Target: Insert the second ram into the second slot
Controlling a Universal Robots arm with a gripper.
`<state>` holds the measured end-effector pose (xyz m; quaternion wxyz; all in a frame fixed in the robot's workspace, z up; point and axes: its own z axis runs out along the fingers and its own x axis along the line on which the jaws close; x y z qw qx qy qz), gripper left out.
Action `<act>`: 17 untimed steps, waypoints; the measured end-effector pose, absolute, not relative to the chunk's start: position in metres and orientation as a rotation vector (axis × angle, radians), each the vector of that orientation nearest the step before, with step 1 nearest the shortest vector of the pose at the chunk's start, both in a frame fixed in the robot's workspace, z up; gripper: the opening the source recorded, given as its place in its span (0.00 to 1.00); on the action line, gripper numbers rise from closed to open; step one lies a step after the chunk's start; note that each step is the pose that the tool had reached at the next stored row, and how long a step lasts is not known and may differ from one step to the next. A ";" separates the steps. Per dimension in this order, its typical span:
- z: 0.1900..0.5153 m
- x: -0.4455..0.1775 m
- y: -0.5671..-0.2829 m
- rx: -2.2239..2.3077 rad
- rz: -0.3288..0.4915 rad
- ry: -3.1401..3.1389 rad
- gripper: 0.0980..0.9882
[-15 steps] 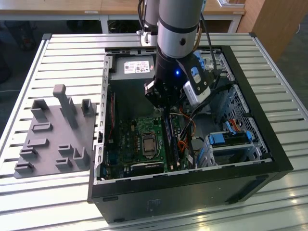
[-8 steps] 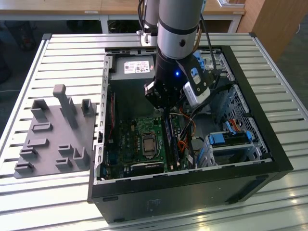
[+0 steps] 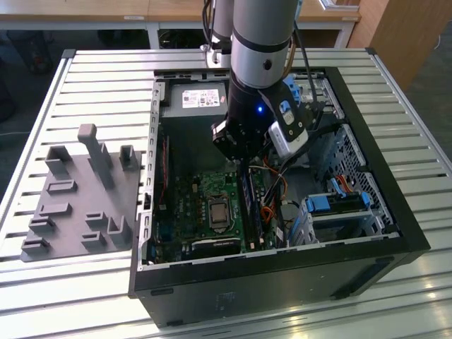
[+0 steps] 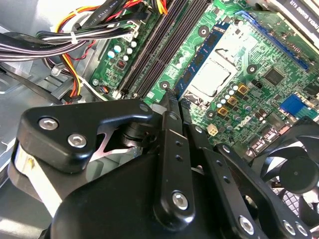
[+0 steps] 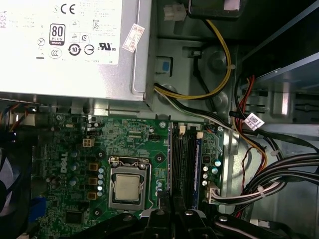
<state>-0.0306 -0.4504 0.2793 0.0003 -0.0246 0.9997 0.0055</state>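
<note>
Blue and thin, the second ram (image 4: 203, 57) stands on edge with its near end clamped between the closed fingers of the gripper (image 4: 178, 99). It runs parallel to the dark memory slots (image 4: 159, 50) of a green motherboard (image 4: 251, 55). Whether its lower edge has entered a slot cannot be told.

The second wrist view shows the stick's broad face and its row of dark chips, seen against the edge of the silver processor socket (image 4: 215, 74). Bundled cables (image 4: 75, 37) lie beyond the slots, and a black fan (image 4: 294, 174) sits near the gripper body.

The first wrist view looks from the other side. There the second ram (image 5: 198, 169) is a narrow strip along the slots' inner side, towards the socket, and a grey power supply (image 5: 75, 45) sits beyond the board.

The exterior view gives the wider setting: the arm (image 3: 261, 42) reaches straight down into an open black computer case (image 3: 282, 282) lying on a slatted metal table (image 3: 106, 85). A grey fixture (image 3: 78, 198) with upright pegs lies on the table at the exterior view's left of the case
</note>
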 end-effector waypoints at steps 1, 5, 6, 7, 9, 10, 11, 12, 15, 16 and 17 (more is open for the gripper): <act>0.279 -0.031 -0.450 -0.077 0.017 3.140 0.04; 0.277 -0.031 -0.451 -0.077 0.017 3.140 0.04; 0.277 -0.031 -0.451 -0.077 0.017 3.140 0.04; 0.276 -0.031 -0.451 -0.077 0.017 3.140 0.04; 0.276 -0.031 -0.451 -0.077 0.017 3.140 0.04; 0.275 -0.031 -0.451 -0.077 0.017 3.140 0.04; 0.275 -0.031 -0.451 -0.077 0.017 3.140 0.04; 0.275 -0.031 -0.451 -0.077 0.017 3.140 0.04; 0.274 -0.031 -0.451 -0.077 0.017 3.140 0.04; 0.273 -0.031 -0.451 -0.077 0.017 3.140 0.04; 0.272 -0.031 -0.451 -0.077 0.017 3.140 0.04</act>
